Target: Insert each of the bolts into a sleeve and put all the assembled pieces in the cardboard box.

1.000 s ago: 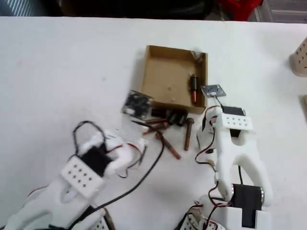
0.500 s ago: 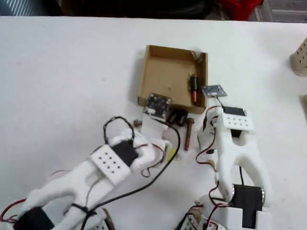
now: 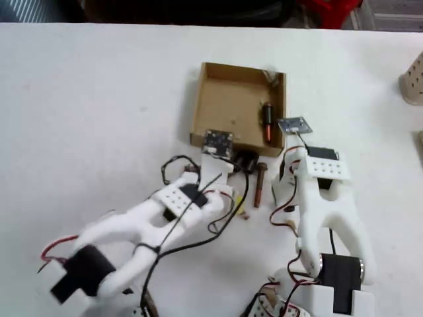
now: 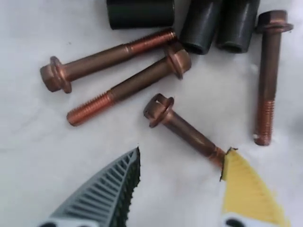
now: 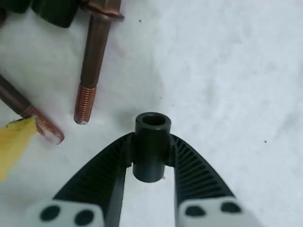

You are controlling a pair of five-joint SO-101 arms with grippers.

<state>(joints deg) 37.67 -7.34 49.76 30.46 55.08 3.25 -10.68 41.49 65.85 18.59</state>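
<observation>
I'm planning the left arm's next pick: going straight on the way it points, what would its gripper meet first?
Most likely the nearest bolt, lying slantwise just ahead of the open left gripper, its threaded end by the yellow finger. How far off it is in depth is unclear.

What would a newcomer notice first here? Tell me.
The left gripper hangs open over four loose copper bolts. Beside them, the right gripper is shut on a black sleeve. One assembled piece lies in the cardboard box.
</observation>
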